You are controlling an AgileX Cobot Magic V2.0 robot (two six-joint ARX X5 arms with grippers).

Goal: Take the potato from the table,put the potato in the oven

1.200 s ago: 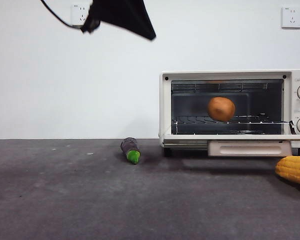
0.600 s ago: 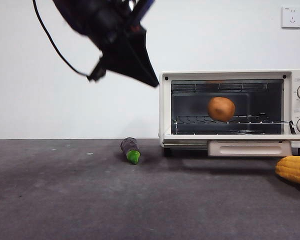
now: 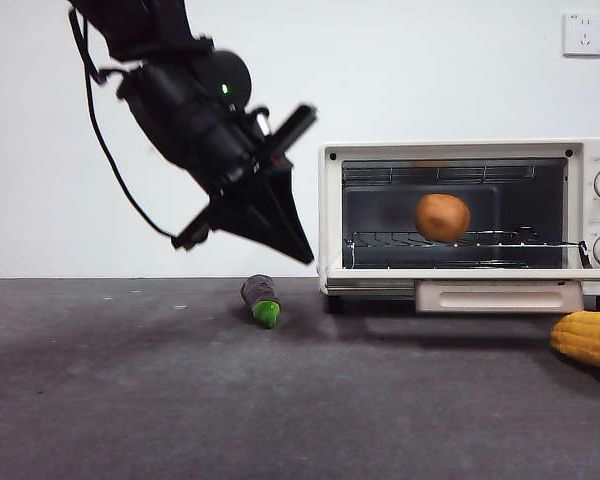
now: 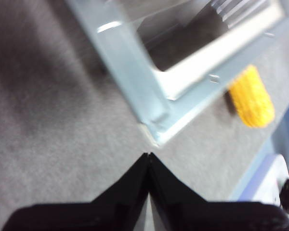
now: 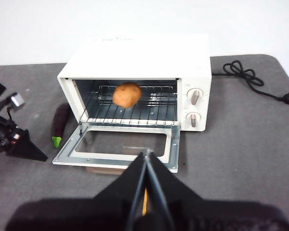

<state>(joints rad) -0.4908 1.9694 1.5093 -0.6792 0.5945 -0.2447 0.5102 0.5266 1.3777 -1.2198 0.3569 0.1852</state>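
Potato [image 3: 442, 218] sits on the wire rack inside the oven [image 3: 330, 215], whose glass door [image 5: 125, 144] lies folded down flat toward the counter's front edge, so by my reading the carrying part of the task is done and only a retreat (or perhaps closing the door) is left. The left hand [image 3: 302, 252] hangs above the counter [image 3: 130, 400] just beside the oven's left wall, its two black jaws pressed together to a point and pinching nothing; it probably sits there because it is the arm working that side of the oven. The right hand [image 5: 147, 156] hovers high over the front of the open door, its jaws likewise pressed together and empty. An eggplant [image 3: 261, 300] lies on the counter beside the oven's left side, and a corn cob [image 3: 588, 338] rests in front of its right end, cut off by the front view's edge. The left wrist view is blurred, showing the door's corner and the corn. The oven's right side is also cropped in the front view.
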